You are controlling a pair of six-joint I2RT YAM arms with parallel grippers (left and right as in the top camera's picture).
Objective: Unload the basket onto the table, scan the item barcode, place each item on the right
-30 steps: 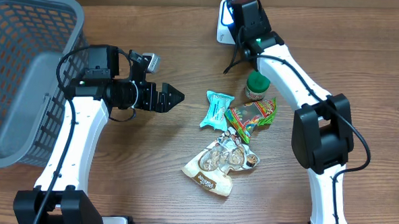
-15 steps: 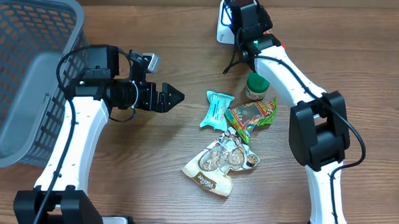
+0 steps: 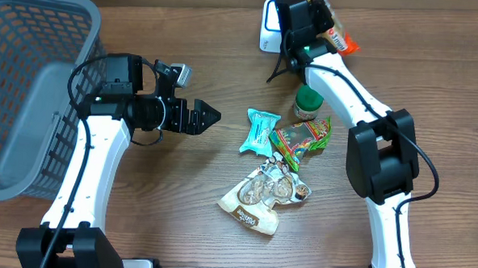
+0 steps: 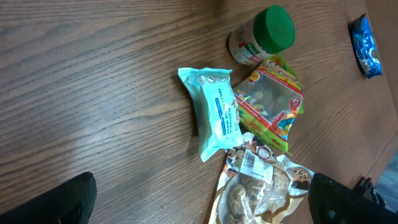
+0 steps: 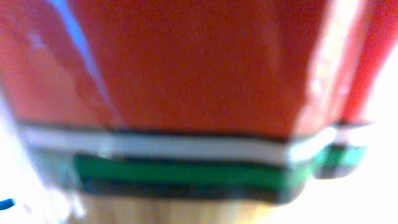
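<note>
At the table's far edge my right gripper (image 3: 318, 18) is shut on an orange-red packet (image 3: 341, 41), which sticks out to the right of it. The white scanner (image 3: 267, 28) with a blue light stands just left of that gripper. The packet (image 5: 186, 68) fills the right wrist view as a blur of red with white and green stripes, and it hides the fingers and any barcode. My left gripper (image 3: 211, 114) hovers open and empty left of the pile of items, with its dark fingertips (image 4: 62, 205) at the bottom corners of the left wrist view.
A grey basket (image 3: 33, 28) stands at the left. In the middle lie a teal packet (image 3: 259, 129), a green-capped jar (image 3: 308, 102), a colourful candy bag (image 3: 302, 137) and a cookie bag (image 3: 264, 196). A blue packet (image 4: 362, 45) lies at the right edge.
The right wrist has turned at the scanner, so the orange-red packet now shows to the right of the gripper. The left arm has not moved.
</note>
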